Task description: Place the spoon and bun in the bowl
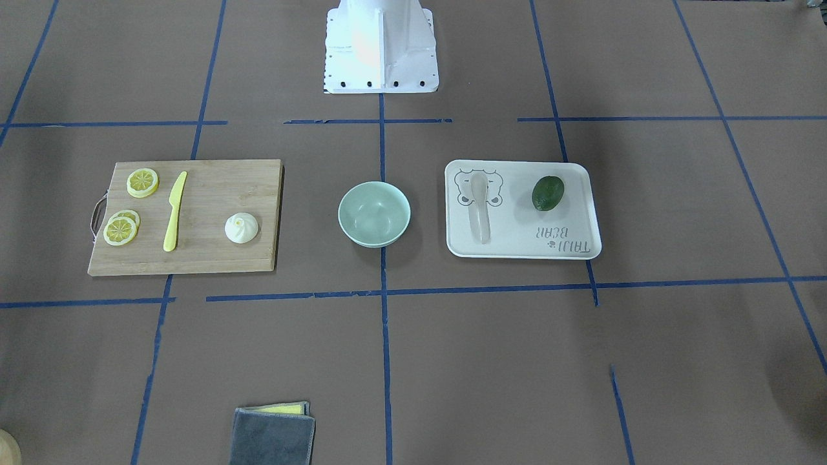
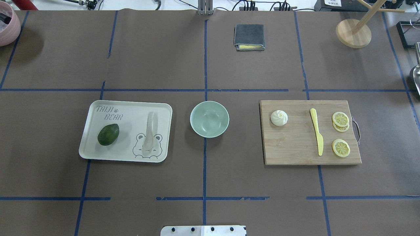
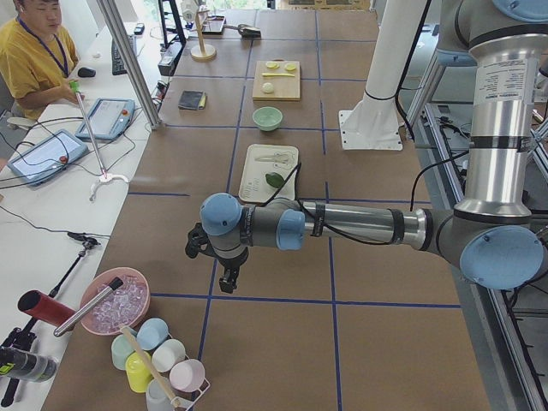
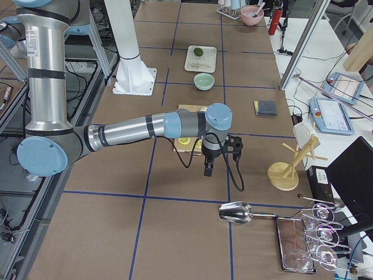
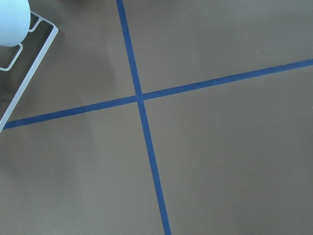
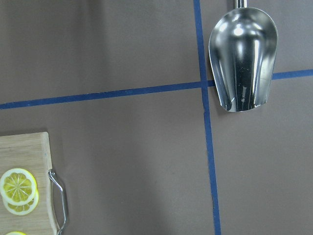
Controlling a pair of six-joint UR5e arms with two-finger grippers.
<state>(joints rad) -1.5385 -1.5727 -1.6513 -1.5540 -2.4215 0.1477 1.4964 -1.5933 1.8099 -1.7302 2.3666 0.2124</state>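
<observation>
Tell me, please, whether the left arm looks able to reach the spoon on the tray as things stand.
Probably yes. The spoon lies uncovered on the tray, apart from the lime, on the same side as the left arm, and nothing stands between them.

You are looking at a smooth, matt bowl (image 2: 209,118), a translucent plastic spoon (image 2: 150,129) lying on a satin-smooth tray (image 2: 124,156), a grainy wooden board (image 2: 292,147), and a mirror-glossy metal scoop (image 6: 243,58). Matt brown paper (image 2: 164,177) is covering the surface beneath.
</observation>
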